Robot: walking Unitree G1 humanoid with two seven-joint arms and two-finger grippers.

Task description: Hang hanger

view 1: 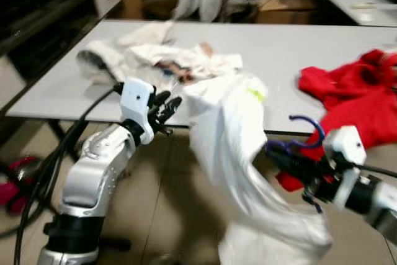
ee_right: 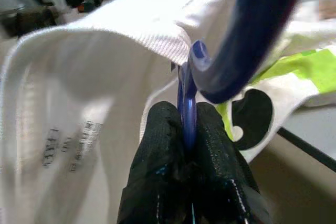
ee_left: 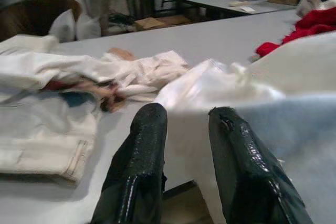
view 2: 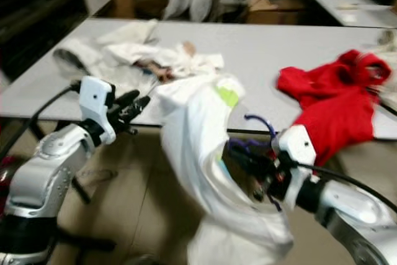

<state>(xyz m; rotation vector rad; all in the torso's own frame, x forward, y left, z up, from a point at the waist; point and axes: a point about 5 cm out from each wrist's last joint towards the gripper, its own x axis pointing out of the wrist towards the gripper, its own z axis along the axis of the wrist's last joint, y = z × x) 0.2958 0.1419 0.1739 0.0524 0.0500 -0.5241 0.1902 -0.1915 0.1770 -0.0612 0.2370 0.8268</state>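
A purple hanger [view 1: 308, 133] with a curved hook carries a white shirt [view 1: 239, 172] that droops from the table's front edge toward the floor. My right gripper [ee_right: 188, 129] is shut on the hanger's neck [ee_right: 187, 103], just below the hook, in front of the table at the right. The shirt's collar [ee_right: 131, 27] drapes over the hanger there. My left gripper [view 1: 166, 111] is raised at the table's front edge, just left of the shirt's top, open with nothing between its fingers [ee_left: 142, 145]. The white shirt [ee_left: 220, 85] lies right ahead of them.
A grey table [view 1: 273, 48] holds a heap of pale clothes [view 1: 155, 60] at the left and a red garment [view 1: 353, 91] hanging over the right front edge. Boxes and bags stand behind the table. A black cable [view 1: 56, 159] trails beside my left arm.
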